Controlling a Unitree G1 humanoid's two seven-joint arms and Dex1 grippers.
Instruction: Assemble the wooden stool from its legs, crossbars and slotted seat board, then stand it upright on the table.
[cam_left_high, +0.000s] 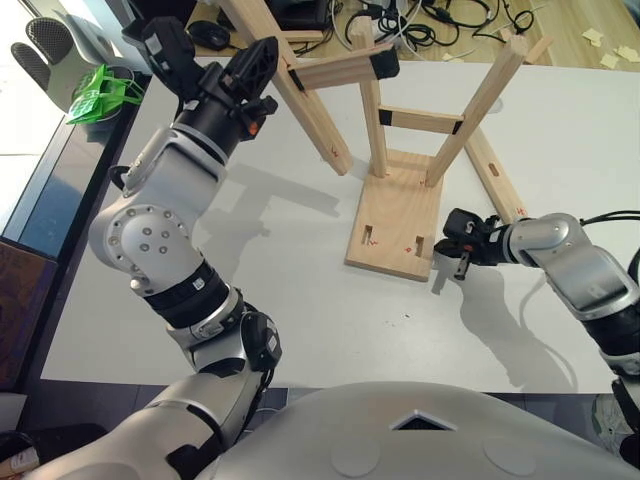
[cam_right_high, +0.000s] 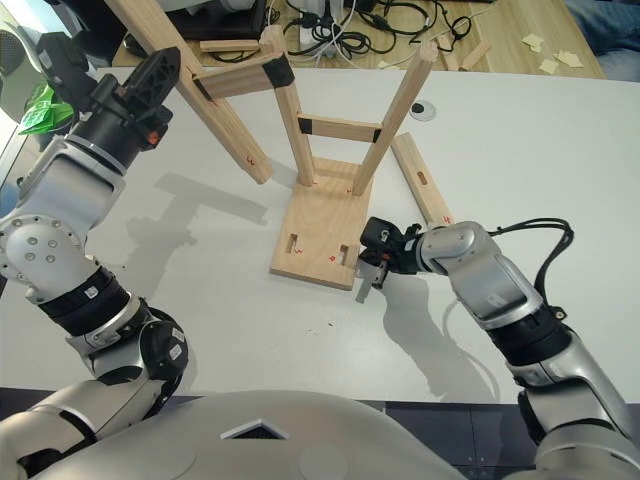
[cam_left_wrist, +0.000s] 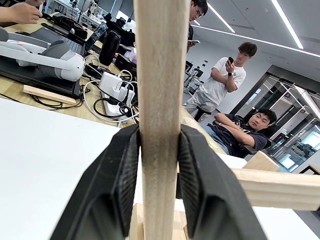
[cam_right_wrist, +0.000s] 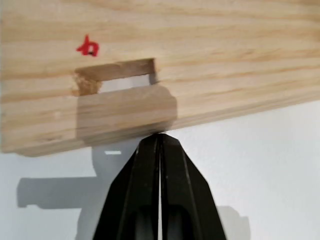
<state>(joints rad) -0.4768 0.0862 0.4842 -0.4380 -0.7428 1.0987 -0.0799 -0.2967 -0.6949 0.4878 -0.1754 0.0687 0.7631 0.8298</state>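
The slotted seat board (cam_left_high: 395, 205) lies flat on the white table. Two legs (cam_left_high: 373, 110) joined by a crossbar (cam_left_high: 420, 120) stand in its far slots. Its near slots (cam_right_wrist: 117, 72) are unfilled. My left gripper (cam_left_wrist: 159, 165) is shut on another leg (cam_left_high: 312, 105) that has a crossbar (cam_left_high: 335, 70) attached, holding it tilted in the air over the table's far left. My right gripper (cam_right_high: 363, 282) is shut with nothing in it, its tips touching the board's near right edge below a red-marked slot.
A loose slotted wooden bar (cam_left_high: 495, 175) lies on the table right of the board. Cables (cam_left_high: 420, 25) crowd the far edge. A green bag (cam_left_high: 100, 92) sits past the left edge. The near table (cam_left_high: 330, 320) is bare.
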